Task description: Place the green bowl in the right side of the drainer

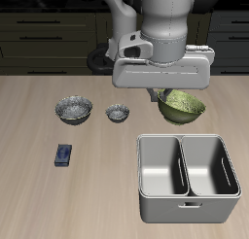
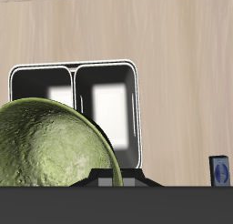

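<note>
Green bowl [image 1: 182, 107] behind the drainer [image 1: 188, 210], two smaller bowls [image 1: 74, 110] [image 1: 118, 113] alongside it.

Pale grey-white arm [image 1: 160, 19], thick and rounded, built of cylindrical segments with smooth, glossy shells; darker grey seams and shadowed bands between the segments; a broad, drum-like last link, lighter on its lit side. Below it a wide, flat, boxy hand [image 1: 167, 95] body in the same off-white, with squared edges and a small dark mark near one end; underside in shadow. Seen from the wrist, only a dark charcoal band of housing, with a lighter grey angled piece rising from it.
</note>
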Available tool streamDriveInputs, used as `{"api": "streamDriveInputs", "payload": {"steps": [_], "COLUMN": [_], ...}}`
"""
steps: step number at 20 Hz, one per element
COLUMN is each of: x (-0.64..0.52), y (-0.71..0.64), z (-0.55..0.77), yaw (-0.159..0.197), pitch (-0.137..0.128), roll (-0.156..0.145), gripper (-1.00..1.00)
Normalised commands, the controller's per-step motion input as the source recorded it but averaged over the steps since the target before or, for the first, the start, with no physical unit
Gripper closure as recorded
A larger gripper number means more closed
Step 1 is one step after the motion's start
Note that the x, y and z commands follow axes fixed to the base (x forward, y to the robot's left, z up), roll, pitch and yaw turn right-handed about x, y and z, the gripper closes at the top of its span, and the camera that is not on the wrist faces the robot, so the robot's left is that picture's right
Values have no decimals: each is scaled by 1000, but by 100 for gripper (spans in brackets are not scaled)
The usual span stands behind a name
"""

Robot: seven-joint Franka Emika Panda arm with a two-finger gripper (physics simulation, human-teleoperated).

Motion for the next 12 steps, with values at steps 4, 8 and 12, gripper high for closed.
{"api": "streamDriveInputs", "payload": {"steps": [4,8,12], "x": [26,66,92], "y": [-55,-178,-227], "z": [-169,-257,-265], "yaw": [-4,3,24], "pitch": [21,33,30], "roll": [-12,-28,-31], "gripper": [100,100,100]}}
